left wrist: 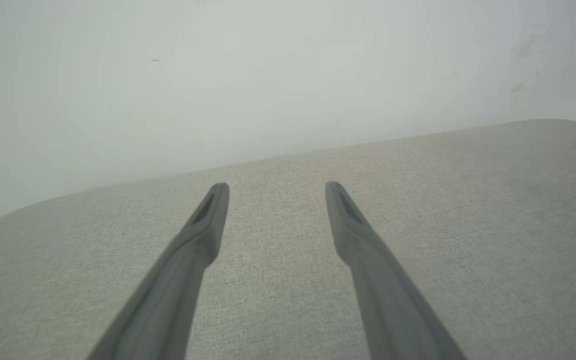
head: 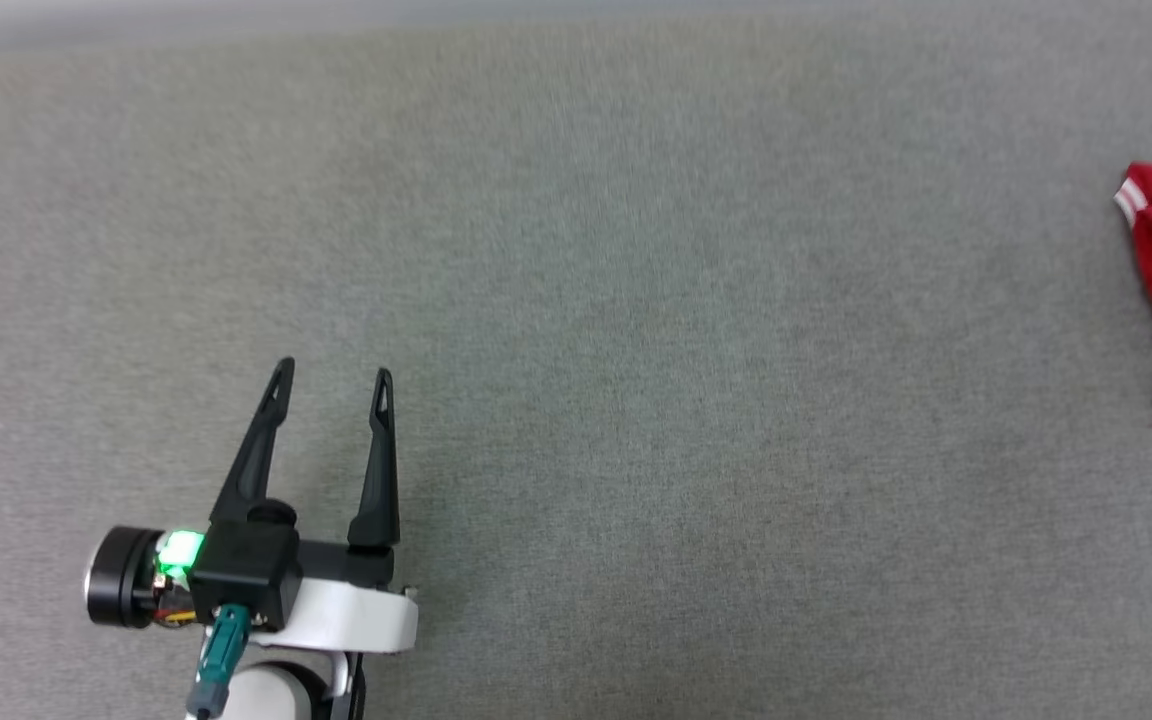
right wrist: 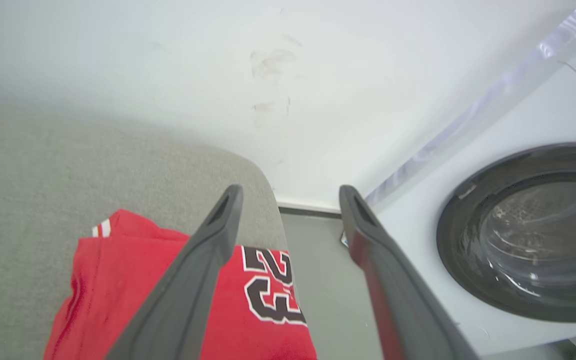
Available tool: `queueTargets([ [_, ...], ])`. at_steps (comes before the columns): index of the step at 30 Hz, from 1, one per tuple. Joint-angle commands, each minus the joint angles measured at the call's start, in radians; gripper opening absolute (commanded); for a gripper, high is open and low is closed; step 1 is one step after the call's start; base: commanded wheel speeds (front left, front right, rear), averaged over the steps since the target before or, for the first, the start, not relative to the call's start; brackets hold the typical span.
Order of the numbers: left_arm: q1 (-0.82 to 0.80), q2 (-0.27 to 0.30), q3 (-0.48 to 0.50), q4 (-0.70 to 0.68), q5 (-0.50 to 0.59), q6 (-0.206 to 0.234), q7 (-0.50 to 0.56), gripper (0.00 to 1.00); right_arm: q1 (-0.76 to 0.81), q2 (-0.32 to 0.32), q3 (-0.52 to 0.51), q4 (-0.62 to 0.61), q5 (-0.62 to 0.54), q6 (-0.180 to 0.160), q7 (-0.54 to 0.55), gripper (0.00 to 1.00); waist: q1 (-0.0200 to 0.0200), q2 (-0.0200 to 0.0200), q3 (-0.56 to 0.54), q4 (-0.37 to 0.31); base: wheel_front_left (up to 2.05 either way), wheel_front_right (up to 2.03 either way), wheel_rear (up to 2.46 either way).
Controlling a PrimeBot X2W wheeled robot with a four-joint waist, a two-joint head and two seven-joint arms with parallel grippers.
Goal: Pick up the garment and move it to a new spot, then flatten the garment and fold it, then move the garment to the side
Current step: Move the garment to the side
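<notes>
A flat surface of light grey woven fabric (head: 576, 300) runs across the head view, evenly lit. In the left wrist view a plain white wall (left wrist: 218, 75) rises behind its rounded far edge. In the right wrist view, a white front-loading washing machine (right wrist: 518, 115) with a round dark-rimmed glass door (right wrist: 528, 235) occupies the right of the frame; smooth grey floor (right wrist: 330, 290) and a dark skirting strip (right wrist: 308, 211) lie at centre.
</notes>
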Motion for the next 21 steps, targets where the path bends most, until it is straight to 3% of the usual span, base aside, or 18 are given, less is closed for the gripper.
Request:
queueTargets([
  [1,0.020,-0.002,0.001,0.005,-0.007,0.002,-0.002,1.00,0.034,0.033,-0.035,-0.057,-0.013,-0.002,-0.044,1.00,0.0001,0.0000,-0.057,0.013,0.00,0.00,0.00],
  [5,0.053,-0.007,0.009,0.011,-0.016,0.004,-0.002,1.00,0.117,0.144,-0.088,-0.230,-0.042,-0.002,-0.119,1.00,0.0001,0.0000,-0.110,0.029,0.00,0.00,0.00],
  [11,0.096,-0.013,0.023,0.031,-0.027,0.000,-0.002,1.00,0.245,0.288,-0.063,-0.430,-0.050,-0.002,-0.174,1.00,0.0001,0.0000,-0.178,0.057,0.00,0.00,0.00],
  [21,0.151,-0.024,0.044,0.061,-0.041,-0.010,-0.002,1.00,0.416,0.466,0.084,-0.512,0.017,-0.002,-0.276,1.00,0.0001,0.0000,-0.268,0.093,0.00,0.00,0.00],
])
